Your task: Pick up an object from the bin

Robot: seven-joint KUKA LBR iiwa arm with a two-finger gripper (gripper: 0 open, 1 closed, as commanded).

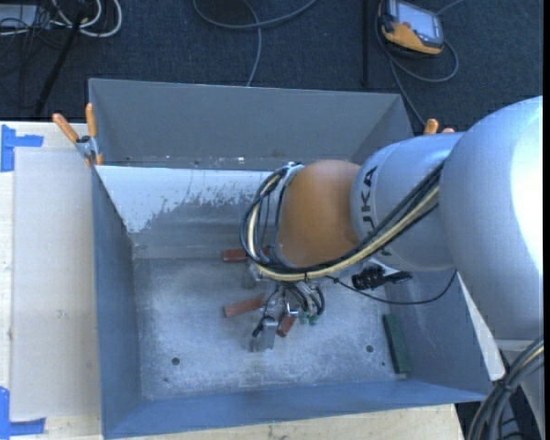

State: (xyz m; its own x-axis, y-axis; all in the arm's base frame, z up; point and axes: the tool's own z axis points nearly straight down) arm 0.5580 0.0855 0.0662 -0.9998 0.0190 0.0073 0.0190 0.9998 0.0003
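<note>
Low in the bin (156, 204), the gripper (271, 324) hangs just beside a small reddish-brown bar (241, 309), likely so placed to take it. Whether its jaws are parted cannot be told.

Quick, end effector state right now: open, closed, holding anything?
End effector: cannot be told; it sits low among small brown sticks at the bin middle.

The camera hangs above the grey metal bin (165, 337) and looks down into it at a slant, facing the far wall (238, 126) (its inner face shows broadly, the near wall (284, 411) foreshortened). It sits close: the bin spans most of the frame, the KUKA arm (495, 209) looms large at right, and dark carpet (165, 44) lies beyond the far rim.
</note>
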